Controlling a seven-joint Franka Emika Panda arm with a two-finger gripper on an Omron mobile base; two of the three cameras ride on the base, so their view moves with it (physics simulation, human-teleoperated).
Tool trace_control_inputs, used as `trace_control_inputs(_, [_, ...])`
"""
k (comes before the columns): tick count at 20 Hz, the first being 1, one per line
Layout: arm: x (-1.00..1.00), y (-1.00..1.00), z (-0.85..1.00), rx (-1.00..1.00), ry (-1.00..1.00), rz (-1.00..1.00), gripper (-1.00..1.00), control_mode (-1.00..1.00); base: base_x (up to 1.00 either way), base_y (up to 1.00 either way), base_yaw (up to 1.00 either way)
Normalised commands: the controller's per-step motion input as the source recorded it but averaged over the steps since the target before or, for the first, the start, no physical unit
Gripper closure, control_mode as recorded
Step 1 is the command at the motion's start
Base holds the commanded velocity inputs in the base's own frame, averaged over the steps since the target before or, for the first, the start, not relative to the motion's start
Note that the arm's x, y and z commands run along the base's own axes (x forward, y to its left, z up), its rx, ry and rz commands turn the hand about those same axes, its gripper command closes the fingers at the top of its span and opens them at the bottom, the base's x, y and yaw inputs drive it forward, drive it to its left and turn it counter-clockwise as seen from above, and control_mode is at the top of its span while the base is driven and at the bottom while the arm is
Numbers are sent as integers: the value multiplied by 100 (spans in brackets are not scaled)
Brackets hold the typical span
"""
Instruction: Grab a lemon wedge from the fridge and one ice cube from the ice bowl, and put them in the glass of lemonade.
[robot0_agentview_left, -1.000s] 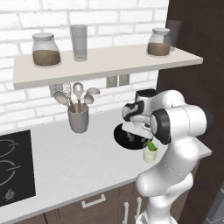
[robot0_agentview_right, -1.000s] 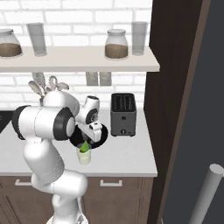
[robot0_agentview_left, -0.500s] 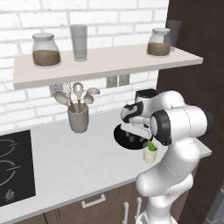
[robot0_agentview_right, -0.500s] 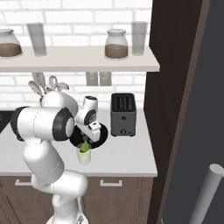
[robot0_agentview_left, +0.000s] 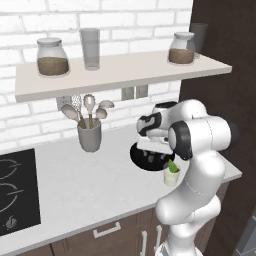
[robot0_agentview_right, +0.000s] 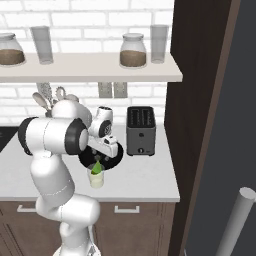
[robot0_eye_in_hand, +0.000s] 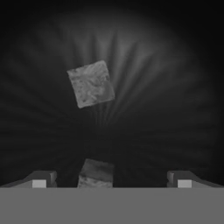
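Where the pincer (robot0_eye_in_hand: 112, 177) hangs spread wide over the ice bowl (robot0_agentview_right: 116, 154), one ice cube (robot0_eye_in_hand: 96, 173) lies between its tips and a second ice cube (robot0_eye_in_hand: 91, 83) sits farther in, corners turned diagonally. At the surface's (robot0_agentview_left: 85, 187) front, touching the bowl's rim, the glass of lemonade (robot0_agentview_left: 171, 175) stands upright, the lemon wedge (robot0_agentview_right: 96, 167) pointing up from it.
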Motion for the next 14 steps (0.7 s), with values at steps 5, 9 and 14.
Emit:
trace_control_inputs(5, [0,-3,0,0,-3,28,-100,-100,0,0,0])
trace_control_inputs(9, [0,3,-1,0,-3,25,-100,-100,0,0,0])
trace_control_inputs(14, [-1,4,-4,6,-7,29,-100,-100,0,0,0])
